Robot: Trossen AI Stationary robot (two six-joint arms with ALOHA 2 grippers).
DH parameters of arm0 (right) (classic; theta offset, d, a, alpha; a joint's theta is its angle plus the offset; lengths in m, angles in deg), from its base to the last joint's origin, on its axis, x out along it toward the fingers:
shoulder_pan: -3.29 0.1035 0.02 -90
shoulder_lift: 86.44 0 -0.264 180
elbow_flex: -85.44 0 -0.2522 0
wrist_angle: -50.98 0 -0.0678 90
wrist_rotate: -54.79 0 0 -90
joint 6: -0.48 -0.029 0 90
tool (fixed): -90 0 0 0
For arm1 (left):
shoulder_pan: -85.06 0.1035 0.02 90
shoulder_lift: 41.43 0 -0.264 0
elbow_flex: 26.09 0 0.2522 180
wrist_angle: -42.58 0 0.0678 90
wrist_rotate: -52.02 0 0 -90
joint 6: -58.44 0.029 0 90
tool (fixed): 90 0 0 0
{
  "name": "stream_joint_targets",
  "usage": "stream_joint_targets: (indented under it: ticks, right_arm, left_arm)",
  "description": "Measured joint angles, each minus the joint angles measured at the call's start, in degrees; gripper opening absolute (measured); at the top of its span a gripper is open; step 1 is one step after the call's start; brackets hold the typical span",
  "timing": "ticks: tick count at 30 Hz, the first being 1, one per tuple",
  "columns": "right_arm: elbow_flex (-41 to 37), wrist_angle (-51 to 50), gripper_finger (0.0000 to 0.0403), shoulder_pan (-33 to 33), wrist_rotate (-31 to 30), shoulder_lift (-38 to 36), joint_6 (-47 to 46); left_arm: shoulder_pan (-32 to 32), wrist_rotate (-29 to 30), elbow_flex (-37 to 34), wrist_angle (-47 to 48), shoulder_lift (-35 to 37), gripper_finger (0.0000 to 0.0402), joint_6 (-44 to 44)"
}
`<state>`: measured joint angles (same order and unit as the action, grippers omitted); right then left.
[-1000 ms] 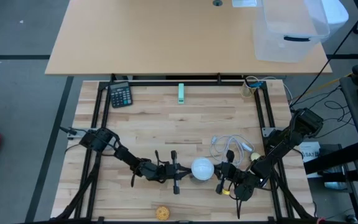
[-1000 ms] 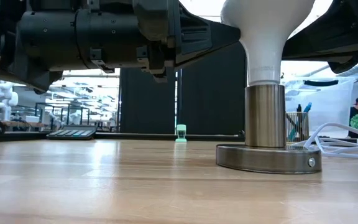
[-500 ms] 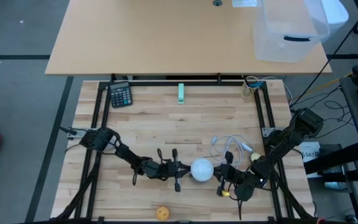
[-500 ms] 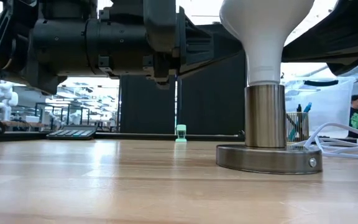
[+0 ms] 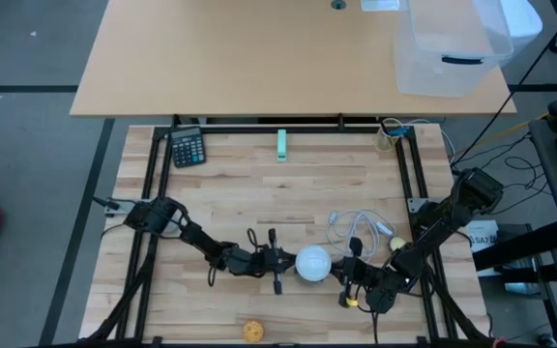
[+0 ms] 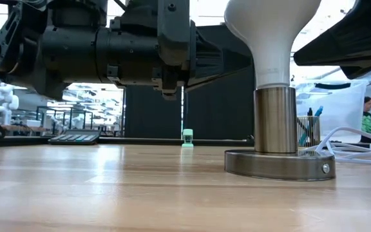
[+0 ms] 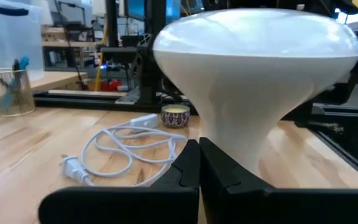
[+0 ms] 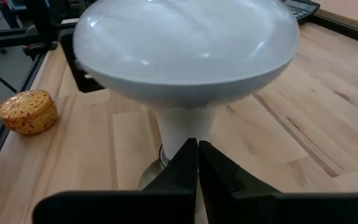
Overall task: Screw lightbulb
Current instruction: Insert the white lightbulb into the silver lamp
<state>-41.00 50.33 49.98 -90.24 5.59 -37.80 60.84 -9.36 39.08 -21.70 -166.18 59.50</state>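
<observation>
White frosted glass fills both my wrist views: the bulb (image 5: 314, 262) stands upright near the front of the table (image 5: 259, 208), its neck in the steel socket (image 6: 275, 120) on a round metal base (image 6: 279, 164). In the low view the neck's rim appears to meet the socket's top, so I judge it seated; whether it is fully threaded I cannot tell.

My left gripper (image 5: 280, 261) lies just left of the globe, my right gripper (image 5: 348, 269) just right of it. On both, the fingers are pressed together with no gap, and neither has hold of anything. The tips point at the bulb's taper, close to it; I cannot tell whether either touches.

To turn the bulb well, I judge I must spread one pair of fingers wide enough to span the neck or the globe's flank, then grip softly, since glass is slick and brittle. I would keep the turning axis straight up through the socket, so the thread does not cross, and use the other gripper to pin the base, which could spin or slide on the wood. The cable (image 5: 351, 228) lies just behind; I should keep my right arm off it.
</observation>
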Motion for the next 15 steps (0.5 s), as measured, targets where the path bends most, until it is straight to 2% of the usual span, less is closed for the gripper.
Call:
stream_joint_targets:
  ticks: [6, 10, 15]
  right_arm:
    - [0.0, -3.73, 0.0002, 0.32, -0.72, 0.0, -4.34]
    - [0.0, -5.57, 0.0002, -0.18, -3.38, 0.0, -5.95]
    - [0.0, -5.56, 0.0002, -2.37, -3.44, 0.0, -5.39]
  left_arm:
    - [-3.42, 6.66, -4.1, -3.31, 0.78, 0.0, -0.33]
    - [-5.85, 6.12, -5.46, -8.27, 1.09, 0.0, 0.4]
    - [-6.07, 2.34, -3.55, -4.27, 1.09, 0.0, -0.58]
